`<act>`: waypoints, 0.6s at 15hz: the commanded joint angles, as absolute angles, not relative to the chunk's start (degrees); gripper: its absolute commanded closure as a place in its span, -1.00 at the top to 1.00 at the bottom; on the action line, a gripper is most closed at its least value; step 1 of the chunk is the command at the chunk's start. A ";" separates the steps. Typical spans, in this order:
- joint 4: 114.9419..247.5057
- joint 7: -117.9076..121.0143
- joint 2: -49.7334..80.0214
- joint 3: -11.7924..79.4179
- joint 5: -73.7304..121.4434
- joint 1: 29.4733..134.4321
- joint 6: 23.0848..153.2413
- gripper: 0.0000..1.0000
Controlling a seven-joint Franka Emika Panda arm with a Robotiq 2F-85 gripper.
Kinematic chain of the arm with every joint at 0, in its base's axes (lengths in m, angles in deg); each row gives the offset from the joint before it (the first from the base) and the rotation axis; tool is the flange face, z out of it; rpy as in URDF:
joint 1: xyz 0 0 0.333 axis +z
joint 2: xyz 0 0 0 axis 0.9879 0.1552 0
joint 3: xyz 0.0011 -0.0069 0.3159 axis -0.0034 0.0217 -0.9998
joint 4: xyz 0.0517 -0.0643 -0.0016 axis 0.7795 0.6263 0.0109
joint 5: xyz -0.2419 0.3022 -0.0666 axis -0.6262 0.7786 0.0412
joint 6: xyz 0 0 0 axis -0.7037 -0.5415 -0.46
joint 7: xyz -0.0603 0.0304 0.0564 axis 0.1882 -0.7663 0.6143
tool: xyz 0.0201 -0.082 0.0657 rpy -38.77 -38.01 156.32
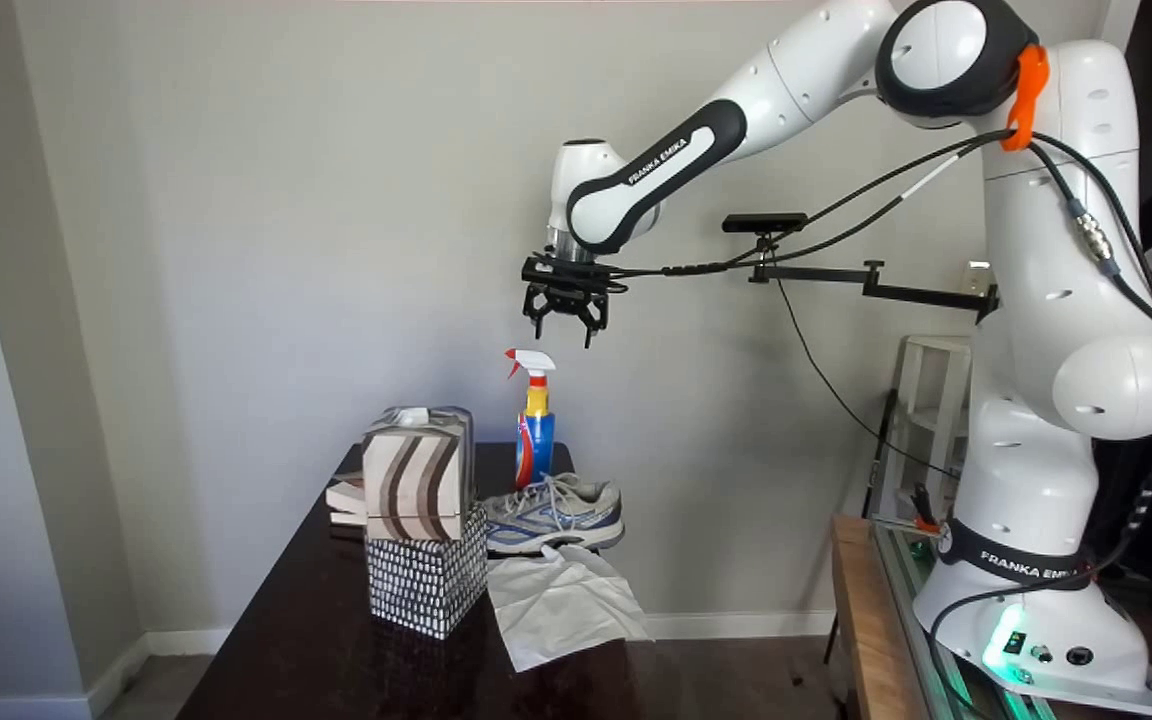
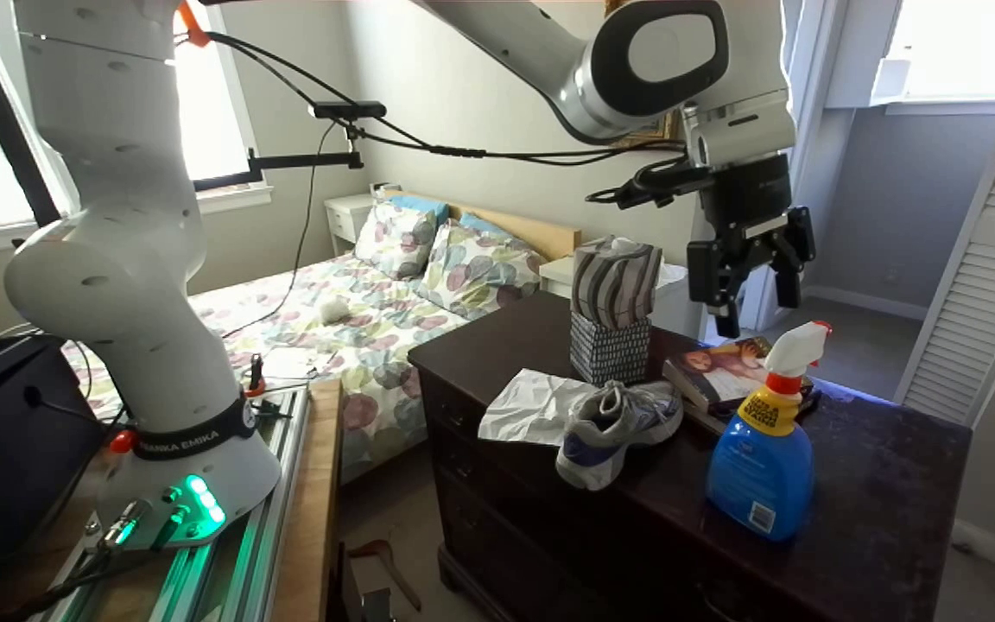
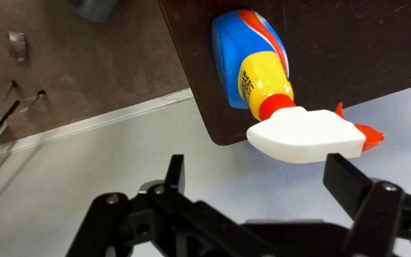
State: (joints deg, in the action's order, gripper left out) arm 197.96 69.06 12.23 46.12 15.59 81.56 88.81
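Gripper (image 3: pixel 255 162): released. I have the fingers (image 3: pixel 176 173) spread wide, pale wall (image 3: pixel 234 189) showing between the tips, nothing in the grasp. Tips point down in both exterior views.
Bottle (image 3: pixel 268 84): upright on the dresser (image 2: pixel 886 492), beneath the gripper and apart from it. Of the things around, I make it the nearest to the tips.
Spray head (image 3: pixel 302 135): white, top of the bottle, the part closest to the gripper. My wrist view puts it ahead of the tips, over toward the finger at picture right, which covers a sliver of its lower edge.
Nozzle (image 3: pixel 371 137): red, aimed to picture right in the wrist view, farther over than that finger's tip.
Shoe (image 1: pixel 556 520): well below the gripper, near the bottle.
Sheet (image 1: pixel 566 610): white, creased, also below the gripper; the shoe lies between it and the bottle.
Striped box (image 2: pixel 614 285): stacked on the patterned box (image 2: pixel 610 345); I see both lower than the gripper and left of it in both exterior views.
Books (image 2: pixel 718 371): stacked, lower than the gripper, near the patterned box.
Arm (image 1: pixel 676 170): comes to the gripper from above and one side.
Bed (image 2: pixel 377 354): well apart from the gripper, left of it in an exterior view.
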 commanded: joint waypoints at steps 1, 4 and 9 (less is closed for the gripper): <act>195.83 74.96 14.00 44.67 16.13 80.24 89.39 1.00; 195.16 78.13 14.97 44.23 17.78 79.54 89.98 1.00; 194.18 81.74 16.52 43.84 20.43 78.39 93.05 1.00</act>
